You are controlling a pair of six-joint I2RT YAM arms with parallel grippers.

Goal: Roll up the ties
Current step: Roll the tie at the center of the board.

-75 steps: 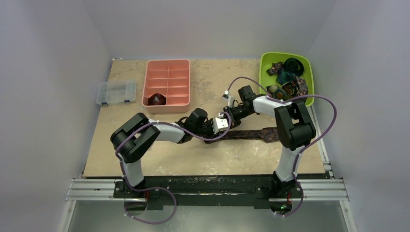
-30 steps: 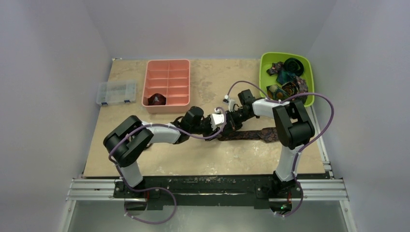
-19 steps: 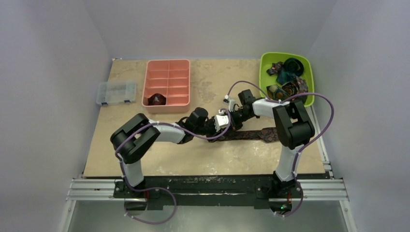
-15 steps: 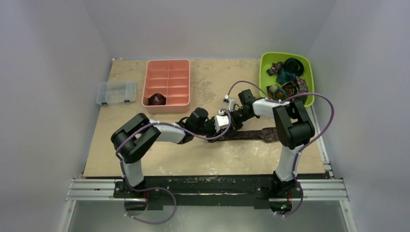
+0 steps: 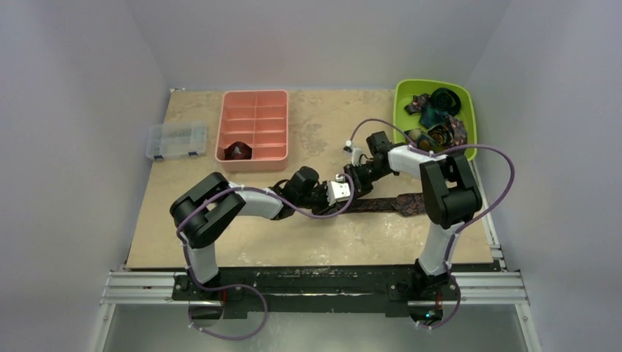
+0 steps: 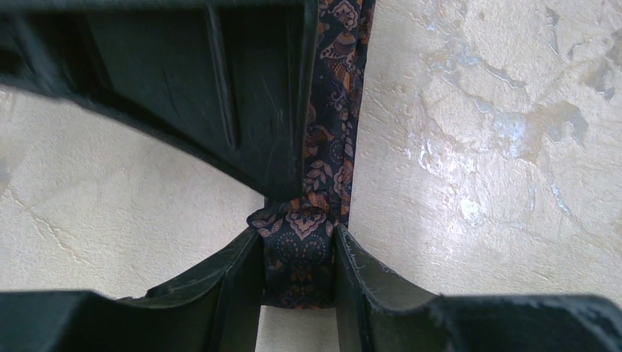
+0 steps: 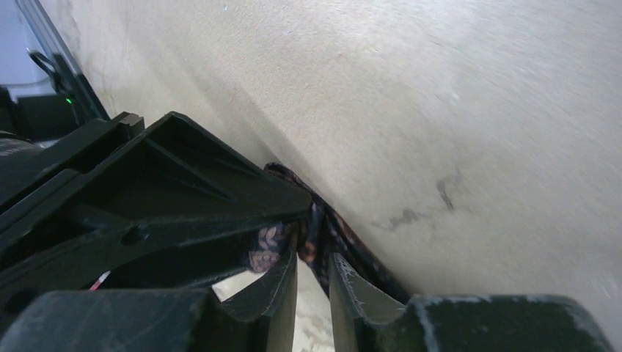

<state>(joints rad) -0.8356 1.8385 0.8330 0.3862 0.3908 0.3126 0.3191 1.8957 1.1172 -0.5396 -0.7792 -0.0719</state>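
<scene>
Tie (image 5: 381, 203), dark brown-maroon with orange paisley, flat across table (image 5: 330, 242) right of centre; narrow end clamped in left gripper (image 6: 299, 246). Right gripper (image 7: 313, 270) nearly closed at same end; grip unclear.

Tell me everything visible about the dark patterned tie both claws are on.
The tie is a narrow strip of dark woven-looking fabric with brown-orange paisley and leaf print. It lies flat on the table, wider toward the right arm. Its narrow end is folded over and pinched in the left claw. The right claw sits against it; its grip is unclear.
</scene>
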